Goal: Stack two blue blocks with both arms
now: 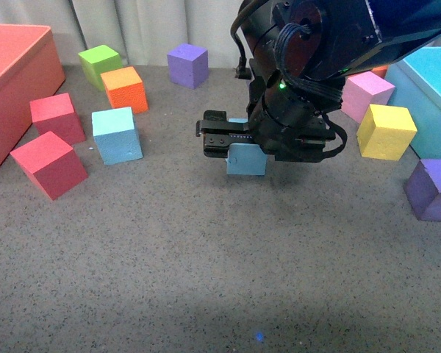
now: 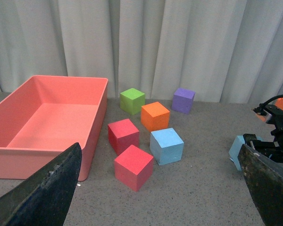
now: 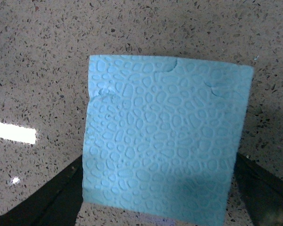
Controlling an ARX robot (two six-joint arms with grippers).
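The right gripper [image 1: 242,147] opens around one light sky-blue foam cube [image 1: 247,162] mid-table.
Its jaws stand at the cube's opposite sides; whether it clears the speckled grey table [image 1: 206,279] is unclear. The second sky-blue foam cube [image 1: 116,134] sits free further left. The left gripper [image 2: 159,179] waits, jaws wide apart and empty. Counted: two blue, two red foam cubes [image 1: 56,118] [image 1: 49,164], two purple cubes [image 1: 187,65] [image 1: 432,189], one green cube [image 1: 99,62], two orange cubes [image 1: 125,88], one yellow cube [image 1: 384,131], pink cube [image 1: 366,94]; a coral bin [image 1: 37,70], a turquoise bin [image 1: 426,103].

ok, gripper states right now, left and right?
Left gripper: jaws open, empty.
Right gripper: jaws opening around a light sky-blue foam cube.
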